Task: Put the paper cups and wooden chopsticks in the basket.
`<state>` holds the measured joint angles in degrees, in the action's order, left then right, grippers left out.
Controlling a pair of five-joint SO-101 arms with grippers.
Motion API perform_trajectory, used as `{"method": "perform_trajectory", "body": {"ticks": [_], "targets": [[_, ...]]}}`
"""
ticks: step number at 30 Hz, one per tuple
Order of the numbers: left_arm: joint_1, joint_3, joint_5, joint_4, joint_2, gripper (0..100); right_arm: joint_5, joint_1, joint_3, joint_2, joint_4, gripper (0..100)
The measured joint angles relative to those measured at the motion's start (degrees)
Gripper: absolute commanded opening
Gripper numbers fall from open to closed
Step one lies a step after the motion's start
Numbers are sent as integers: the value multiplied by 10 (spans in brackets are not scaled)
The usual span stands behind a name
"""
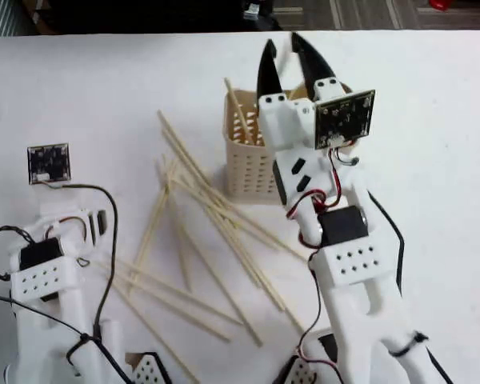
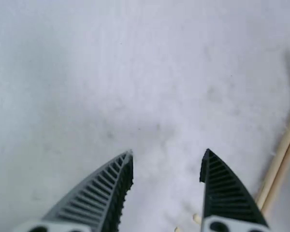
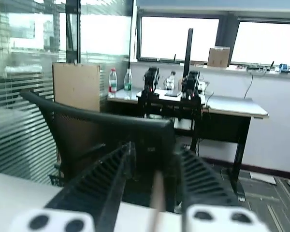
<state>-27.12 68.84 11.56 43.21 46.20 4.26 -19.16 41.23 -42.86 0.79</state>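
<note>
Many chopsticks (image 1: 200,240) lie loose by basket (image 1: 248,164); right gripper (image 1: 282,38), jaws parted round one stick (image 1: 284,54), hangs over it, likely for dropping; left gripper (image 2: 166,157) spread above table (image 2: 135,72).

The basket (image 1: 246,164) is cream, pierced with a regular grid of small holes. The chopsticks (image 1: 212,200) are pale tan wood on the white table (image 1: 440,208). The right gripper (image 1: 282,40) is black and ridged, on a white arm (image 1: 348,260) with red and black wires. A pale streak between its fingers may be a chopstick. The left gripper (image 2: 169,152) has one grey and one black ribbed finger.
</note>
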Motion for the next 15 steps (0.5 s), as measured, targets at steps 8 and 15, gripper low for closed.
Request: {"method": "perform_trajectory", "body": {"ticks": [8,15], "targets": [[0,1,0,0,0,231,0,-73,37,-200,322,35],[0,1,0,0,0,233,0,-97,181,-317,437,17]]}}
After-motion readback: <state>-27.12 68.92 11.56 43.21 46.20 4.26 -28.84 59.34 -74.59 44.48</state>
